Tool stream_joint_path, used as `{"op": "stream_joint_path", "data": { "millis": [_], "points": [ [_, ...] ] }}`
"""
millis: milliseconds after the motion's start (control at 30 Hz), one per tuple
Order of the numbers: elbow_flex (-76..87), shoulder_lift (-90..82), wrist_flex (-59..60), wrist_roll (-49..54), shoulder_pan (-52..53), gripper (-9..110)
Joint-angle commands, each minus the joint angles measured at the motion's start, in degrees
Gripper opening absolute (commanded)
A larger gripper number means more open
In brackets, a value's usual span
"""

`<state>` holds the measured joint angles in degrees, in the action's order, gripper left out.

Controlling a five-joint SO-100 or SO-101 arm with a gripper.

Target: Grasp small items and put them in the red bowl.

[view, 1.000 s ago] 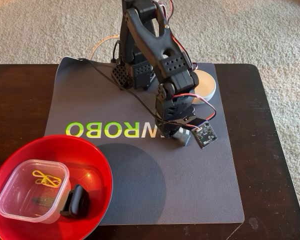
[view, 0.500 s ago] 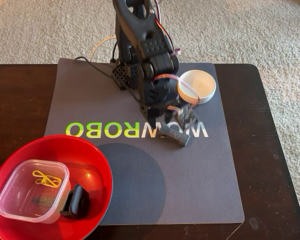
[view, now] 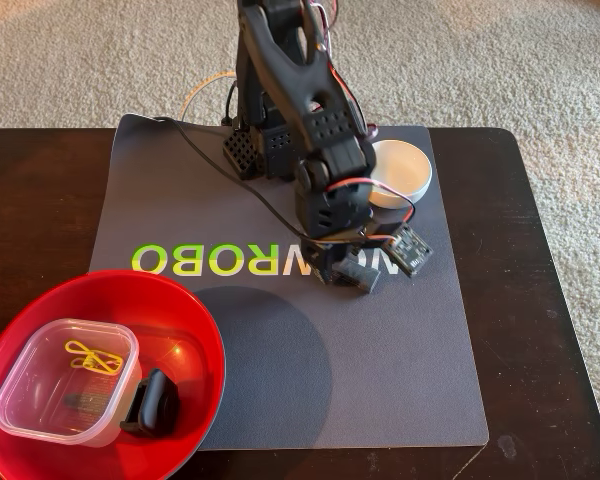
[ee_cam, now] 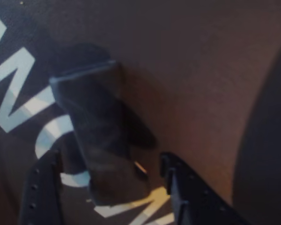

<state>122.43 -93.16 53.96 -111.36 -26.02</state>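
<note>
Fixed view: a black arm bends forward over a grey mat (view: 380, 370) lettered in green and white, laid on a dark wooden table (view: 560, 300). Its gripper (view: 342, 272) is lowered onto the lettering, directly over the short dark grey rounded block (view: 363, 276), which lies flat on the mat — only the block's right end shows past the arm. A small white bowl (view: 405, 170) stands behind the arm on the mat's far right part, partly covered by it.

Wrist view: the block (ee_cam: 100, 140) lies between the two black fingers (ee_cam: 182, 187), one at lower left and one at lower right (both cut off by the bottom edge). The fingers stand spread on either side of the block; the picture is dim and blurred, so contact with the block cannot be told.

Fixed view, lower left: the large red bowl (view: 195, 330) overlaps the mat's near left corner. Inside it sit the clear square plastic tub (view: 40, 400), with the tiny yellow wire clip (view: 92, 356) lying in it, and the black angular plastic bracket (view: 152, 404) just beside the tub's right wall — apparently touching it.
</note>
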Motion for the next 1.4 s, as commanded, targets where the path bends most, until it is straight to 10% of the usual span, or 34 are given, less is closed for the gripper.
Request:
{"op": "stream_joint_path", "data": {
  "millis": [0, 200, 667, 1100, 1367],
  "points": [
    [-3.78, 2.64, -3.25, -0.18, -2.64, 27],
    [-6.24, 6.42, -3.43, 2.2, -3.16, 2],
    [-8.7, -9.49, -1.05, 32.34, 0.35, 0],
    [-71.1, 14.5, 43.86, 79.28, 20.74, 0],
    [-79.45, 17.67, 43.77, 85.87, 36.74, 0]
  ]
}}
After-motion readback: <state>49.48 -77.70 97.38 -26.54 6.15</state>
